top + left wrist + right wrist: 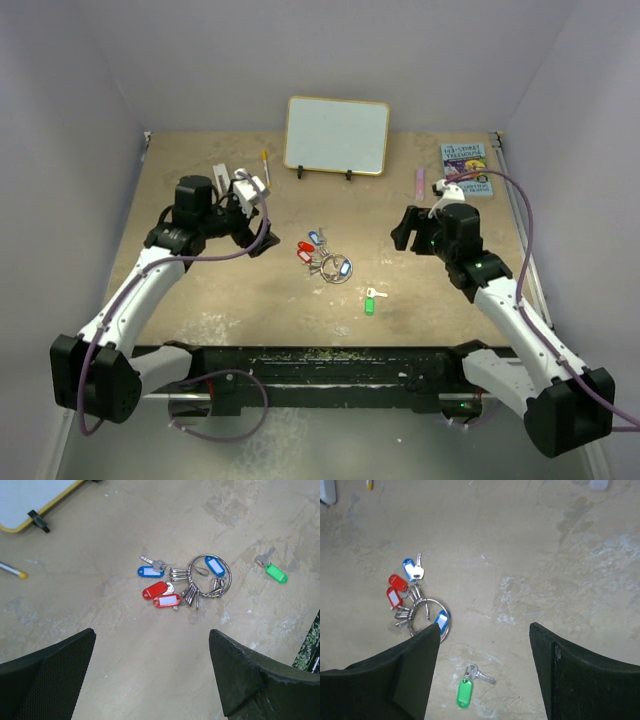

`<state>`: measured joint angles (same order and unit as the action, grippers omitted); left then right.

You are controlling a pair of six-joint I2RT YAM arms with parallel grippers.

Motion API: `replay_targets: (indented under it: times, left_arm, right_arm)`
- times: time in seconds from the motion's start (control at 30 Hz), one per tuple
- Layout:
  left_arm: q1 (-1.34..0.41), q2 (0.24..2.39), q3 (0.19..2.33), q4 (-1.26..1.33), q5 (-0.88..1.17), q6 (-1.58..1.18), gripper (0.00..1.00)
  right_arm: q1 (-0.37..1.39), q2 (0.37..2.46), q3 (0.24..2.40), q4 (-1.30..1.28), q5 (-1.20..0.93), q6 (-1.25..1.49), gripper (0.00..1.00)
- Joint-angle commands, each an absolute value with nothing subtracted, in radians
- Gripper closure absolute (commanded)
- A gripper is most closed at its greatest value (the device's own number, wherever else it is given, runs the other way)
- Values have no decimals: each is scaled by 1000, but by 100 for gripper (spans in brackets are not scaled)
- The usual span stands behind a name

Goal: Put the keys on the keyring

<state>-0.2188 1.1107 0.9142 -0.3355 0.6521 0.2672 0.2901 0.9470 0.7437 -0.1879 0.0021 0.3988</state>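
Over a mottled tan table (260, 300), hovers either side of the mid-table keyring (210, 575), left gripper (152, 634) and right gripper (485, 627) spread wide and empty, likely readying a pickup; green key (272, 570) loose near the ring, unthreaded.

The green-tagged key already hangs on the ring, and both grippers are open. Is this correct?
No. The green-tagged key lies apart from the ring, as the left wrist view shows. The left gripper and right gripper are open.
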Motion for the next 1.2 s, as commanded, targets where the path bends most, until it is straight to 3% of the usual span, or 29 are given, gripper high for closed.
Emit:
replay_targets:
  times: [0.0, 0.27, 0.6, 1.17]
  left_arm:
    - [-278, 1154, 981, -336, 608, 333, 2]
    - [-291, 1105, 879, -259, 555, 259, 2]
    - [-290, 1049, 886, -332, 509, 305, 2]
    - [-291, 1031, 877, -347, 490, 318, 2]
  right_arm:
    - [365, 964, 698, -66, -82, 464, 26]
    - [589, 1195, 752, -9, 1, 546, 50]
    - [679, 1485, 912, 4, 111, 578, 66]
    - [701, 1638, 974, 22, 117, 592, 74]
